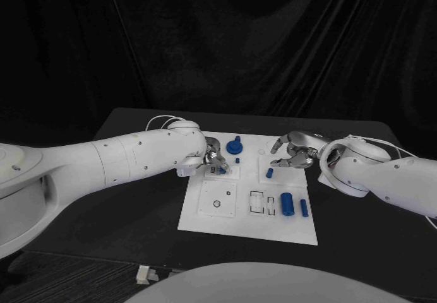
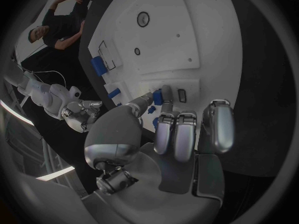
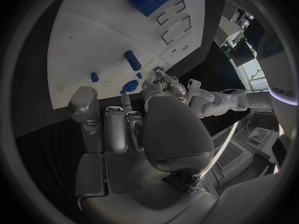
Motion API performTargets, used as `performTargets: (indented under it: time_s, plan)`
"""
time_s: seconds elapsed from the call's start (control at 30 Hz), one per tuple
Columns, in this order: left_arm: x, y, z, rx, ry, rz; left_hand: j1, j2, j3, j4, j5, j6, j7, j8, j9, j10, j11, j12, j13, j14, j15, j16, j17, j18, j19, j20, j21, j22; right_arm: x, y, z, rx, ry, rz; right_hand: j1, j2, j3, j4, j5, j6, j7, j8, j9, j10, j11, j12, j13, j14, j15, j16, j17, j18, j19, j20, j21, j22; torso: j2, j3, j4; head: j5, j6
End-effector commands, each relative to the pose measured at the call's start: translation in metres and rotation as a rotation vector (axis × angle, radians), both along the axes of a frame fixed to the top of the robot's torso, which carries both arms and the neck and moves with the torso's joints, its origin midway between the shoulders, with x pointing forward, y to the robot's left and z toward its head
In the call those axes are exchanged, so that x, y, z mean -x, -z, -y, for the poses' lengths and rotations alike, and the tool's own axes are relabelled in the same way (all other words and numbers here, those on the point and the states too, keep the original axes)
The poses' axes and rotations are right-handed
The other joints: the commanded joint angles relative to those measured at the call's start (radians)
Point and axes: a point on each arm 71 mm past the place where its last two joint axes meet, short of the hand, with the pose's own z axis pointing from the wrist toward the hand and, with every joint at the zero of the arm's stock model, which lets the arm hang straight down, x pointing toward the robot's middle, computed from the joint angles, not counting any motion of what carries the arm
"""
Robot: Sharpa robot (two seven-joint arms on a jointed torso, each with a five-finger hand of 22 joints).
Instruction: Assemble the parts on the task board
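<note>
The white task board (image 1: 247, 218) lies mid-table. My left hand (image 1: 209, 156) is over its far left part, where thumb and a finger pinch a small blue part (image 2: 157, 97) low against the board (image 2: 187, 40); the head view shows that part (image 1: 222, 170) at the fingertips. A blue knob (image 1: 235, 146) and a short blue peg (image 1: 237, 160) stand just beside this hand. My right hand (image 1: 293, 153) hovers over the far right part with fingers loosely bent and nothing in them, above a blue peg (image 1: 269, 172). The right wrist view shows the knob (image 3: 129, 86) and a peg (image 3: 132, 59).
A blue cylinder (image 1: 288, 204) and a thinner blue bar (image 1: 304, 208) lie on the board's right side beside outlined slots (image 1: 263, 202). A round socket (image 1: 216, 204) sits on the near left part. Black tabletop (image 1: 136, 221) surrounds the board.
</note>
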Motion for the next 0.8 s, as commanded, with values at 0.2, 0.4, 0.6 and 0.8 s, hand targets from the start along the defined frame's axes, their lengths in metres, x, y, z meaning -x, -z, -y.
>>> performTargets:
  time_s: [0.2,0.4,0.6,0.8]
  plan:
    - [0.0024,0.0051,0.001,-0.005,0.024,-0.031,-0.039,-0.009,-0.098,0.072,-0.058,-0.002,0.013,-0.027,0.0,0.106,0.013,0.004,0.263,0.096,0.011,-0.004,0.252,0.01,-0.006,0.01,-0.012,0.113,0.0004,0.0019,0.001,0.008,0.007,-0.009,0.0,0.01,-0.002,-0.006,0.003,0.006,-0.002,0.006,0.0,0.053,0.008,-0.007,0.214,0.047,0.007,-0.003,0.139,-0.003,-0.008,0.0,-0.003,0.123,0.0,-0.0012,-0.0014,0.001,0.0]
    - [0.0014,0.0058,-0.0002,-0.006,0.021,-0.032,-0.039,-0.009,-0.101,0.074,-0.059,-0.001,0.013,-0.027,0.0,0.106,0.013,0.004,0.263,0.096,0.011,-0.003,0.252,0.01,-0.005,0.01,-0.012,0.114,0.0003,0.0027,0.0009,0.009,0.007,-0.011,0.0,0.01,-0.002,-0.006,0.003,0.006,-0.002,0.006,0.0,0.053,0.008,-0.007,0.214,0.047,0.007,-0.003,0.139,-0.003,-0.008,0.0,-0.003,0.123,0.0,-0.0009,-0.0023,0.002,0.0]
    - [0.0008,0.006,-0.0014,-0.007,0.014,-0.028,-0.039,-0.009,-0.104,0.075,-0.06,0.0,0.013,-0.027,0.001,0.106,0.013,0.004,0.263,0.096,0.011,-0.003,0.252,0.009,-0.004,0.01,-0.011,0.114,0.0005,0.0034,0.0006,0.009,0.006,-0.012,-0.001,0.01,-0.003,-0.006,0.003,0.006,-0.002,0.006,-0.001,0.051,0.008,-0.008,0.212,0.047,0.008,-0.004,0.138,-0.003,-0.008,0.0,-0.003,0.123,0.0,0.0003,-0.0005,0.0,0.0]
    - [0.0005,0.0057,-0.0054,-0.01,-0.005,-0.017,-0.035,-0.007,-0.117,0.08,-0.06,0.01,0.01,-0.022,0.008,0.106,0.011,0.004,0.263,0.1,0.01,-0.002,0.257,0.009,0.0,0.01,-0.009,0.118,0.0006,0.0037,0.0006,0.008,0.005,-0.012,-0.001,0.01,-0.003,-0.006,0.003,0.006,-0.002,0.006,-0.001,0.05,0.008,-0.009,0.211,0.047,0.008,-0.005,0.137,-0.003,-0.009,0.0,-0.007,0.122,0.0,-0.0001,0.0005,0.0,0.0]
